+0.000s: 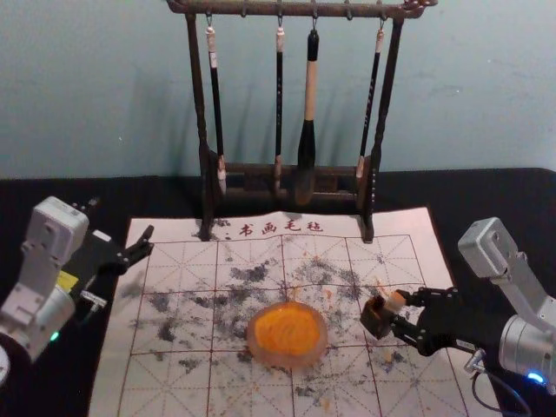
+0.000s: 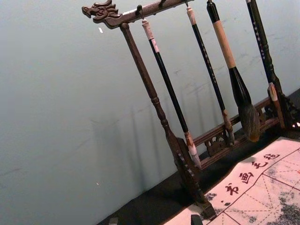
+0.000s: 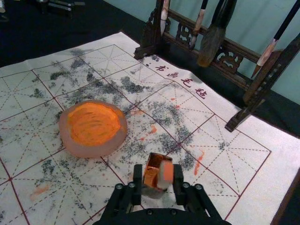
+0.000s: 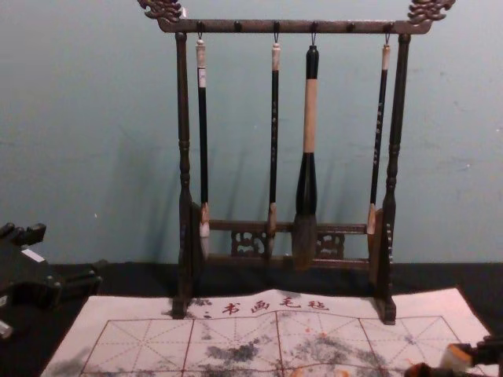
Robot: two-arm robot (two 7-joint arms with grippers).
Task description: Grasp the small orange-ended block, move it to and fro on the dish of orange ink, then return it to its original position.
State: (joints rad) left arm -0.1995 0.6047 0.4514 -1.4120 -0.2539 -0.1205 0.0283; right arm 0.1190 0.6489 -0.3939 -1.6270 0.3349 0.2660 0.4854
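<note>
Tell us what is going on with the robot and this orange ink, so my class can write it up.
The robot's right end effector is at the small orange-ended block, beside a brown piece; whether it has a firm grip is unclear. The block is to the right of the orange ink dish, not on it. The left end effector waits, open, near the mat's left side.

The brush rack [image 1: 295,9] bars the head view's upper centre; passage runs over the mat [image 1: 187,334], left of the dish [image 1: 287,360].
</note>
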